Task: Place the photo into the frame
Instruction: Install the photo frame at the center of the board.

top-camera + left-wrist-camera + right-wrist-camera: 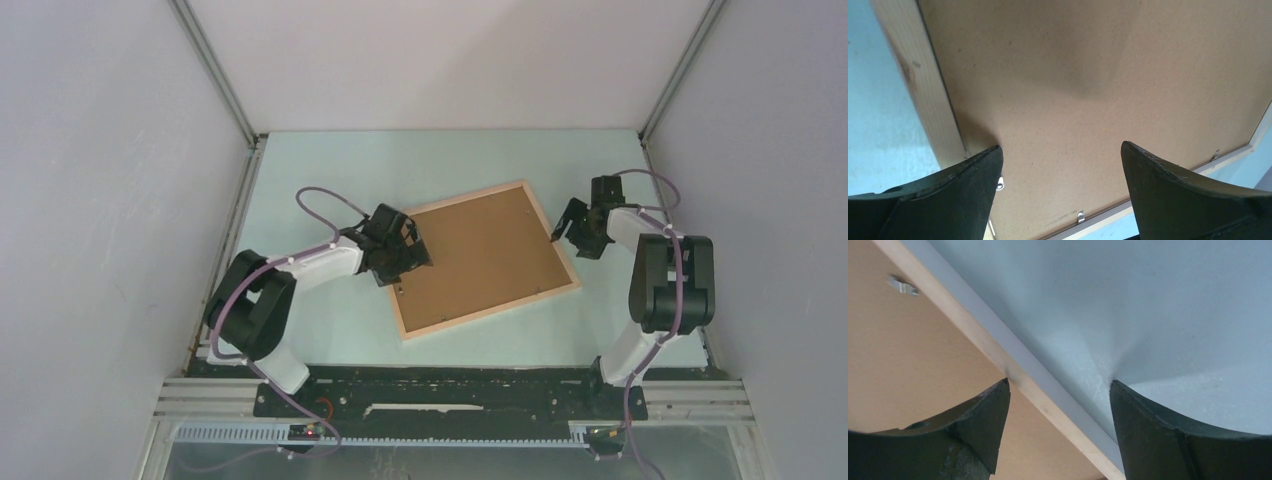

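Pale green desk [330, 160] fills the floor of a white-walled booth, and on it lies the thin rectangular pale wood frame [490, 310], flat and turned at an angle between the two arms. The photo [485, 250] sits inside the frame with its brown cork-like backing board facing up, so the picture side is hidden. Small metal clips [1080, 216] show along the frame's inner edge. The left tool [412, 258] hangs over the board by the frame's left rail, its fingers spread wide and gripping nothing. The right tool [565, 232] is also spread wide and empty, with one finger above the frame's right rail and the other above bare desk.
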{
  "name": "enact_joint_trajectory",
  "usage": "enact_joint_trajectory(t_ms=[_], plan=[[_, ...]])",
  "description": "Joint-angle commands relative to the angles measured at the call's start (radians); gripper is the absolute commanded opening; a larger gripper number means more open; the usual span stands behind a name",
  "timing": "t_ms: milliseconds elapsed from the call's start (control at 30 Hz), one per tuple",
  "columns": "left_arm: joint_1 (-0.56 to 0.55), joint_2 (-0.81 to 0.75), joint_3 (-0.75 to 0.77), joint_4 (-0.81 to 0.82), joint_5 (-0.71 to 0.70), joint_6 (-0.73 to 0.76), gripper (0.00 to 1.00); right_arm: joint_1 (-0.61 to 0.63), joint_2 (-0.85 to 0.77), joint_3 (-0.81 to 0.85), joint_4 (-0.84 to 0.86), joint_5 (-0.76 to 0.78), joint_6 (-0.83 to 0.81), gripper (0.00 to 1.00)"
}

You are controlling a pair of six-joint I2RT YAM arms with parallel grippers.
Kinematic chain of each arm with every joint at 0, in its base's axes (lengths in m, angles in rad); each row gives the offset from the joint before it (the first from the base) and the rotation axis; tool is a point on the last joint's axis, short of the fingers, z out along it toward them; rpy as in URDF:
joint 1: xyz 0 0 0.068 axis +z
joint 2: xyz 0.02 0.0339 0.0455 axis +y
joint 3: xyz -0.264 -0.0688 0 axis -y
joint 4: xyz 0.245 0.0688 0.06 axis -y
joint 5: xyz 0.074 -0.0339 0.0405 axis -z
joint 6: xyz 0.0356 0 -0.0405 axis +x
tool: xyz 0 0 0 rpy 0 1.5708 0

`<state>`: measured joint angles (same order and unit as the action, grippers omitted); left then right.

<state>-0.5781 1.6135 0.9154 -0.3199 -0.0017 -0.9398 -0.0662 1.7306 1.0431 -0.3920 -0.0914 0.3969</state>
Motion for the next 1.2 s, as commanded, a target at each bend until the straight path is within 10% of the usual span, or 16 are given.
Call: enact_joint_trajectory(t_ms=[0, 433, 767, 1167], plan=[[0.039, 0.1, 0.044, -0.006, 0.031, 0.087, 0.99, 0.014, -0.005, -0.061, 0.039, -0.104, 0.026, 0.78], [0.074, 0.21, 0.346, -0.241, -0.05, 0.317, 0.97, 0.019, -0.2, -0.239, 0.137, -0.248, 0.062, 0.66], [0.067, -0.187, 0.116, -0.345, -0.169, 0.211, 0.98, 0.015, -0.193, -0.242, 0.157, -0.253, 0.068, 0.66], [0.048, -0.115, -0.013, -0.307, -0.14, -0.035, 0.78, 0.03, -0.185, -0.242, 0.171, -0.251, 0.067, 0.66]])
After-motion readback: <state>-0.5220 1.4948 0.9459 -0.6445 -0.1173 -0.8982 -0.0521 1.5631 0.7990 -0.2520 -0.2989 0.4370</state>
